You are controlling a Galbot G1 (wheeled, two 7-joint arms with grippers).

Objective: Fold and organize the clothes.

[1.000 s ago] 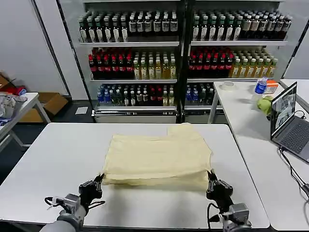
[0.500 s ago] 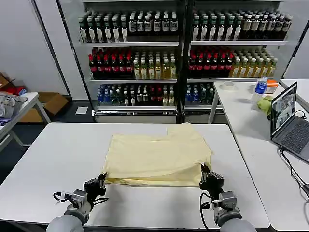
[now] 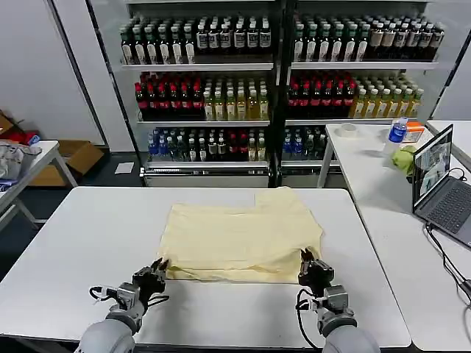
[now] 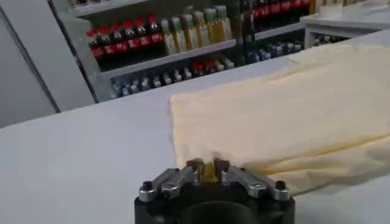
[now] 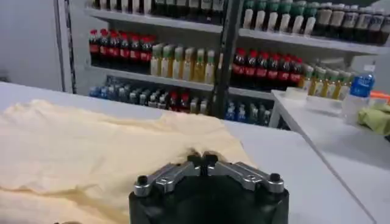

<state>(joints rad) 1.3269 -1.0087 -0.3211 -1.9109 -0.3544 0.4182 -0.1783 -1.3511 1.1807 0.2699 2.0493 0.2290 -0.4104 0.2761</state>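
Shirt (image 3: 241, 232): pale cream-yellow, thin soft fabric, plain. It lies folded flat on the white table (image 3: 66, 250), about centre, slightly toward the robot's right. Rough rectangle with one extra flap sticking out at the far right corner toward the shelves. Surface has shallow wrinkles, no sharp creases. Near edge is doubled over, with a lower layer peeking out beneath the top fold, most visible at the near right. From the left wrist view the fabric (image 4: 286, 115) looks slack and layered, with a rounded fold along the near hem.

Left gripper (image 3: 157, 269) sits low at the near left corner of the shirt, fingers clenched with a bit of yellow cloth pinched between the tips, as the left wrist view (image 4: 207, 168) shows. Right gripper (image 3: 307, 262) is at the near right corner, fingers closed together on the hem; in the right wrist view (image 5: 202, 162) the tips meet right at the fabric edge. Both arms are at table level, and the corners they hold are barely lifted off the surface.

Background: drinks coolers (image 3: 280, 88) full of bottles behind the table. Side table on the robot's right carries an open laptop (image 3: 440, 187), a yellow-green cloth bundle (image 3: 404, 158) and a water bottle (image 3: 397, 131). Cardboard box (image 3: 73, 158) sits on the floor, far left.
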